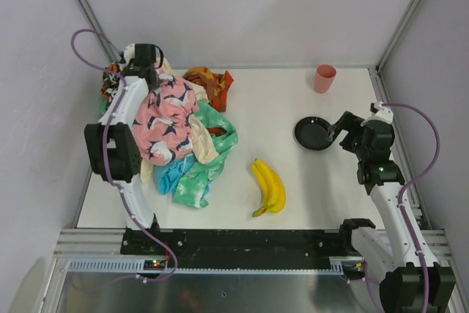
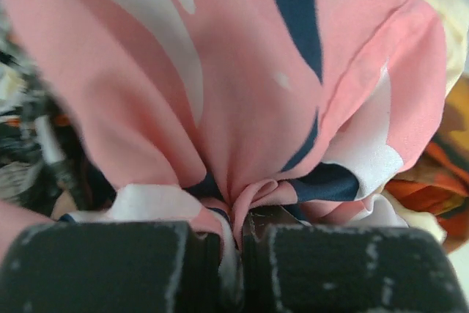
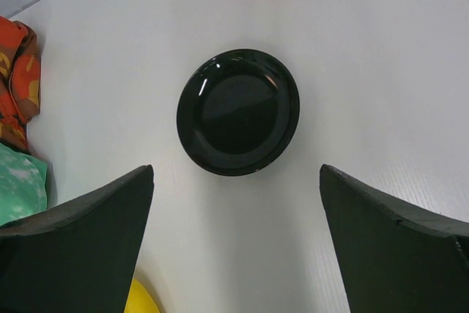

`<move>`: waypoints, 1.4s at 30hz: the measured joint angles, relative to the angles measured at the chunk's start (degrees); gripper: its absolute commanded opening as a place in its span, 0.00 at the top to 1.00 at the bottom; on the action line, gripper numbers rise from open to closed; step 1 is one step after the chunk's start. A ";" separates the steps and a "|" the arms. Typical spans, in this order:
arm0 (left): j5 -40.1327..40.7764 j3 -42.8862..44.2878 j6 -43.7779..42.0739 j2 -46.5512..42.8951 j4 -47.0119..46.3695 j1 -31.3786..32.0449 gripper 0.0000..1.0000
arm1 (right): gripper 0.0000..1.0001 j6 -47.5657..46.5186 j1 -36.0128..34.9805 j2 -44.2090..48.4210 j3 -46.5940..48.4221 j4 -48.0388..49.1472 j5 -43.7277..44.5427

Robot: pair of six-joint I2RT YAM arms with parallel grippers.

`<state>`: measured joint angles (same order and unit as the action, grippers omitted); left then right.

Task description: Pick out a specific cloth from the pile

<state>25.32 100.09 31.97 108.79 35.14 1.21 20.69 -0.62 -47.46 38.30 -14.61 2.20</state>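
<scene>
The turquoise-blue cloth (image 1: 172, 175) shows only partly at the near edge of the pile (image 1: 183, 133), under the pink cloth with navy shapes (image 1: 167, 119) and beside the mint-green mottled cloth (image 1: 210, 160). My left gripper (image 1: 152, 78) is at the back of the pile, shut on a fold of the pink cloth (image 2: 242, 108); in the left wrist view the fabric is pinched at the gripper (image 2: 233, 243). My right gripper (image 1: 338, 126) is open and empty, over the table just short of a black plate (image 3: 238, 111), well away from the pile; it also shows in its own wrist view (image 3: 236, 181).
An orange-black patterned cloth (image 1: 210, 82) lies at the pile's back, a cream cloth (image 1: 203, 142) in its middle. A banana bunch (image 1: 269, 187) lies near the table's centre front. The black plate (image 1: 314, 133) and a pink cup (image 1: 325, 78) stand at the right back.
</scene>
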 measured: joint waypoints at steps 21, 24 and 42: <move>-1.55 -13.14 -3.06 -21.97 -0.48 15.02 0.00 | 0.01 -0.42 0.00 2.40 -0.02 0.35 -6.99; -2.16 -17.46 -4.42 -29.31 -1.22 25.27 0.00 | 0.01 -0.42 0.00 3.17 -0.02 0.33 -7.69; -3.32 -29.24 -4.74 -6.67 2.75 42.23 0.00 | 0.01 -1.27 0.00 3.56 -0.02 0.17 -8.72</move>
<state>22.00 70.85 27.22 102.13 37.89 43.44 19.42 -0.62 -43.90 38.28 -14.44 -6.52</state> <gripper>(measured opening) 0.994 0.993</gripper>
